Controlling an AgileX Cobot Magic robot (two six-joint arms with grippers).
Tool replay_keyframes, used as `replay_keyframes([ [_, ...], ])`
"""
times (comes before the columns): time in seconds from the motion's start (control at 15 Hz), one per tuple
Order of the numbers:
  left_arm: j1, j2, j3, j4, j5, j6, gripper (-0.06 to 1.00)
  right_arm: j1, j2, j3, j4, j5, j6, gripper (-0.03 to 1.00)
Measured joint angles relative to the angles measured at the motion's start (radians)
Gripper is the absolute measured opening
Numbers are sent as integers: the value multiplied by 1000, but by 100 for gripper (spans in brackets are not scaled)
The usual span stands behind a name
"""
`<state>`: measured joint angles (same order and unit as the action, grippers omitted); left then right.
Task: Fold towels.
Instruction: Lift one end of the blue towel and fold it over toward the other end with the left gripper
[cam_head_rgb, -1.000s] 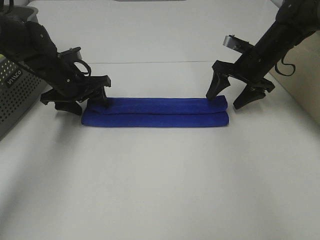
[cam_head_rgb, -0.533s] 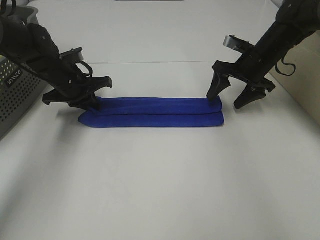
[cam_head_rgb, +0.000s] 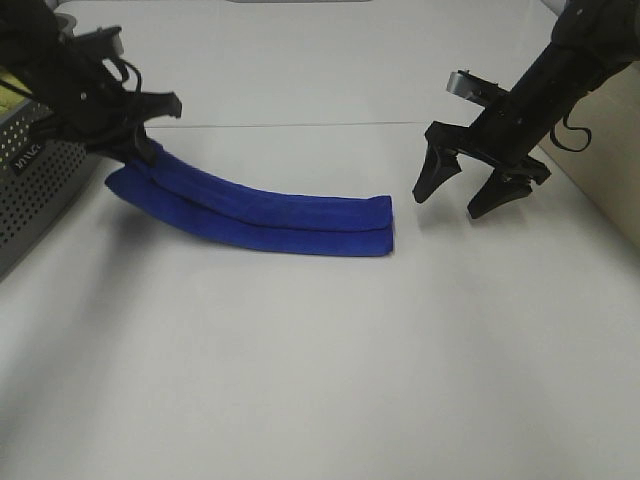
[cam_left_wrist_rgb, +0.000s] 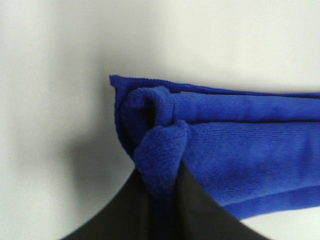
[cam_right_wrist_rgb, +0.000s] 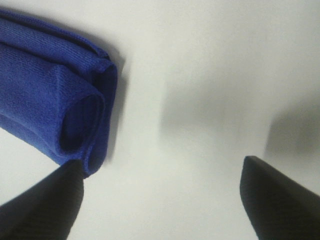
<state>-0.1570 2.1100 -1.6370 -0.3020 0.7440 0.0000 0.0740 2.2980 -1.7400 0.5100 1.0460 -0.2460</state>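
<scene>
The royal-blue towel lies folded into a long narrow strip on the white table. My left gripper is shut on its left end and holds that end lifted and pulled to the far left; the left wrist view shows the blue cloth pinched between the black fingers. The towel's right end rests on the table. My right gripper is open and empty, just to the right of that end; in the right wrist view the rolled towel end lies beside one finger.
A grey perforated basket stands at the left edge, close behind my left arm. A beige surface borders the table at the right.
My left gripper has closed on the towel's left end, lifted it and dragged it left and back. The whole towel slid left, away from my right gripper, which stayed open in place.
</scene>
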Motion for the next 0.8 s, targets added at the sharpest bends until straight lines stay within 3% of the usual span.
replay_keyframes([
  [0.33,-126,27,-226,-62,175,-93,7,0,0,0,2,3,0,82],
  [0.53,-240,134,-368,-109,200,-152,7,0,0,0,4,4,0,82],
  [0.8,-306,323,-531,-121,203,-247,7,0,0,0,7,4,0,82],
])
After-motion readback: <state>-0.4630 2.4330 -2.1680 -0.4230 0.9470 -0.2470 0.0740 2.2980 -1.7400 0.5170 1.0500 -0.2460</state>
